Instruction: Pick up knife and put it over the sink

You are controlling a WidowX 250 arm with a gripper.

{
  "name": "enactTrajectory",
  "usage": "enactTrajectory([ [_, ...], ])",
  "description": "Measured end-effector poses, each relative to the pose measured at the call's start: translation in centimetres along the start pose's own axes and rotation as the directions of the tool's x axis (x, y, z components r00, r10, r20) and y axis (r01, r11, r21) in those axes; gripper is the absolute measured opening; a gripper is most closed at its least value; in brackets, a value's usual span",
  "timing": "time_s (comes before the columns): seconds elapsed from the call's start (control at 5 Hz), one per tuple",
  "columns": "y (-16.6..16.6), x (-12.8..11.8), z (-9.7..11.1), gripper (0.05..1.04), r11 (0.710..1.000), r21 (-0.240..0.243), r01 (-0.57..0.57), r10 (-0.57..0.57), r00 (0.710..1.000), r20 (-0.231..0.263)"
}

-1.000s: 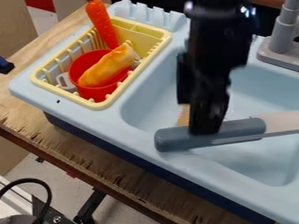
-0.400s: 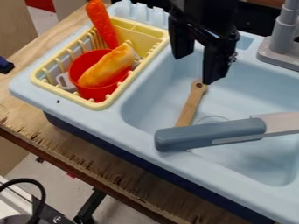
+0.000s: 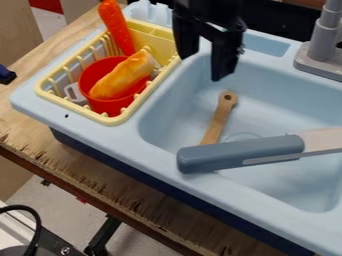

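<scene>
The black gripper (image 3: 202, 67) hangs open above the upper left part of the sink basin, with nothing between its fingers. Below it and to the right, apart from it, lies the knife (image 3: 242, 152). Its grey-blue handle rests across the front rim of the light blue sink (image 3: 167, 172), and its pale blade extends over the basin to the right edge of the view, where the rest is cut off.
A wooden utensil (image 3: 219, 117) lies in the basin, partly under the knife handle. Left of the basin, a yellow rack (image 3: 48, 90) holds a red cup (image 3: 113, 106), a yellow-orange food piece (image 3: 123, 77) and a carrot (image 3: 116, 25). A grey faucet (image 3: 322, 45) stands at upper right.
The gripper was at the knife handle, then rose away toward the upper left and now stands open. Its departure uncovered the wooden utensil. The knife has kept its place.
</scene>
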State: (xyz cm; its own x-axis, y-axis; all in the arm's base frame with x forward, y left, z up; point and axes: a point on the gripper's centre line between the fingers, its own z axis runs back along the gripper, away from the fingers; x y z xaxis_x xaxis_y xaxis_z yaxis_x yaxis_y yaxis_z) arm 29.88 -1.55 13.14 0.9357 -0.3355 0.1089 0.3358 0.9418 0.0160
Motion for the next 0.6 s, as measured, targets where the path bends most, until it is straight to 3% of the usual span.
enactTrajectory([
  [0.2,1.3,0.6,-0.1,0.997,0.997,0.03,-0.073,0.072,0.997,0.027],
  [0.4,2.3,-0.8,0.0,0.997,0.987,0.027,-0.157,0.158,0.987,-0.029],
  [0.6,3.7,-2.4,1.7,0.997,0.974,0.034,-0.222,0.221,0.975,0.029],
])
